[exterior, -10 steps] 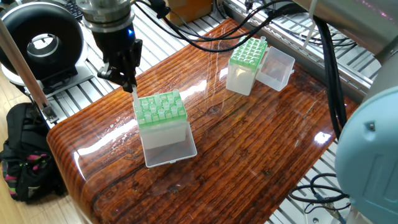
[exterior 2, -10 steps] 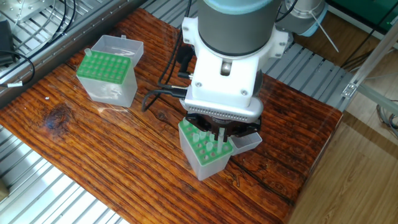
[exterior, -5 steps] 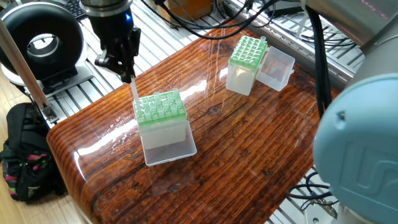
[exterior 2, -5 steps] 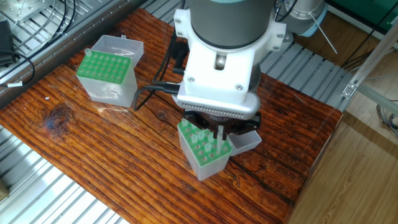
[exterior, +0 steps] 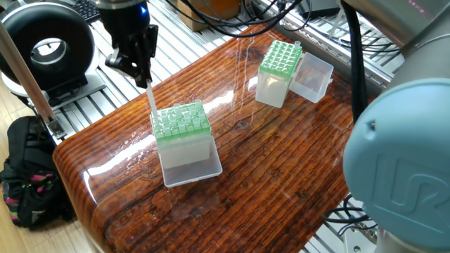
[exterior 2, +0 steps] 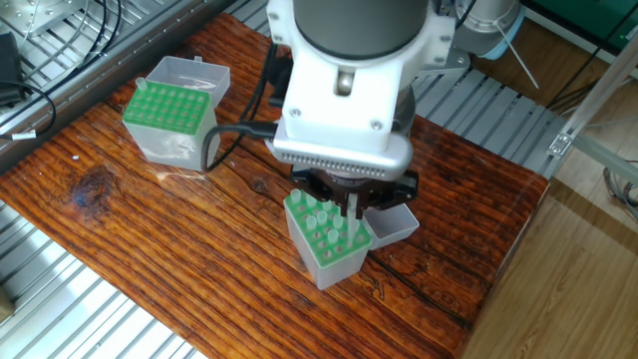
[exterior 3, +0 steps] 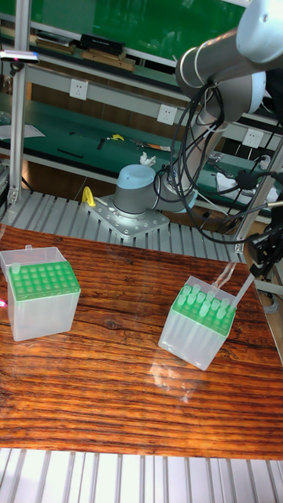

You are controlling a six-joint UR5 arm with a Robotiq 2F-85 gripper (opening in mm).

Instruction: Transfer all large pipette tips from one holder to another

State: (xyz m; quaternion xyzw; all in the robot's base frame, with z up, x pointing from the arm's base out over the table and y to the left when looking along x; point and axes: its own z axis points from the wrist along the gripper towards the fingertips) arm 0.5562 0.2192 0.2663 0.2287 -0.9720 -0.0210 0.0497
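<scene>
My gripper [exterior: 145, 79] hangs above the back left corner of the near green-topped holder [exterior: 181, 124]. It is shut on one large pipette tip [exterior: 151, 102], a clear, slim tube that slants down with its point at the holder's top edge. Several more tips stand in that holder [exterior 2: 329, 242]. In the other fixed view my wrist covers most of the gripper [exterior 2: 351, 205]. In the tall view the gripper [exterior 3: 256, 266] holds the tip [exterior 3: 242, 293] over the holder's [exterior 3: 198, 316] right edge. The second holder [exterior: 279, 60] [exterior 2: 169, 112] [exterior 3: 39, 293] stands far off with a mostly bare green top.
Each holder has a clear lid hinged open beside it [exterior: 191, 169] [exterior: 314, 76]. A black round device [exterior: 46, 46] and a black backpack [exterior: 28, 184] lie beyond the table's left edge. Cables [exterior: 232, 35] hang over the back, and aluminium rails [exterior 2: 110, 299] surround the wooden table [exterior: 281, 161].
The gripper has risen a little, drawing the held tip up out of the near holder. Both holders have stayed put.
</scene>
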